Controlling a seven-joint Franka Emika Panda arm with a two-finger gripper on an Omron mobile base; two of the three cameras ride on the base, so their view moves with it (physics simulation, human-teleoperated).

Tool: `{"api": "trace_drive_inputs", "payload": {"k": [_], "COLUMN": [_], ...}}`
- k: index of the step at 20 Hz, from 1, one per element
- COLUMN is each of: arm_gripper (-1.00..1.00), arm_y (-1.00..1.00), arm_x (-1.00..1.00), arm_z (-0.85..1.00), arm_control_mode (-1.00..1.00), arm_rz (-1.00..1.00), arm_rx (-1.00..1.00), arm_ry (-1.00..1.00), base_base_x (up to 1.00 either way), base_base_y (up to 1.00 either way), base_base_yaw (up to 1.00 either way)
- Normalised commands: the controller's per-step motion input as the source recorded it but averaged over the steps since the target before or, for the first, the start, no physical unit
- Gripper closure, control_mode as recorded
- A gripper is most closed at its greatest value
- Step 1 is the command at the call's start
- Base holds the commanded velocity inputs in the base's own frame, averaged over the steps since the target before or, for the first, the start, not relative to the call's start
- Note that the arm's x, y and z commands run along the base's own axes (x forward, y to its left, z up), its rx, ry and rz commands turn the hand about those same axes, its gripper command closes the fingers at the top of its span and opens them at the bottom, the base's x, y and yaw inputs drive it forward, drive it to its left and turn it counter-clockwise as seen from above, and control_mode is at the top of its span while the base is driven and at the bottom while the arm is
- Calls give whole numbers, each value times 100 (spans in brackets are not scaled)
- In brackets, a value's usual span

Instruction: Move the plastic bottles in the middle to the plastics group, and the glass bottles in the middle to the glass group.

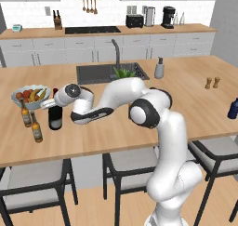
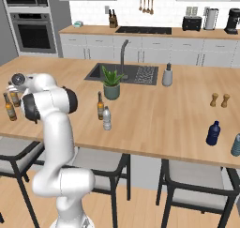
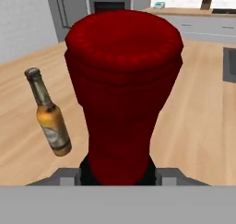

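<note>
Fingers clenched on the red neck of the wine bottle (image 1: 55, 119); in the hand view the red top sat right between my tips, dark pads against both sides. My gripper (image 1: 52, 103) was far out to the left over the left end of the counter (image 1: 186, 104). The wine bottle stood upright just right of the glass group (image 1: 30, 120), two brown beer bottles, with the fruit bowl (image 1: 31, 96) just behind them. Couldn't tell if its base was on the wood or a hair above.

Progress, judged: wine bottle basically delivered, only the release left. Not done: beer bottle (image 2: 100, 105) and water bottle (image 2: 107, 118) stood in the middle of the counter, close together, near the plant pot (image 2: 111, 84). Beer bottle has to come left to the glass group. Water bottle has to go far right to the dark blue bottle (image 2: 213, 133), which sat nearer than the shakers (image 2: 220, 100). So roughly one of three items handled, two untouched.
</note>
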Motion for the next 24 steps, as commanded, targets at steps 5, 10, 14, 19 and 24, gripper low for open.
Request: {"api": "trace_drive_inputs", "payload": {"k": [5,10,14,19,24], "arm_gripper": [100,100,100,100,100], "arm_y": [22,24,19,7,1], "arm_x": [65,37,5,0,0], "arm_z": [0,0,0,-5,-33], "arm_control_mode": [-100,-100,-100,-100,-100], "arm_rz": [0,0,0,4,1], "arm_rx": [0,0,0,1,1], "arm_ry": [0,0,0,0,0], "base_base_x": [0,0,0,0,0], "base_base_y": [0,0,0,0,0], "base_base_yaw": [0,0,0,0,0]}}
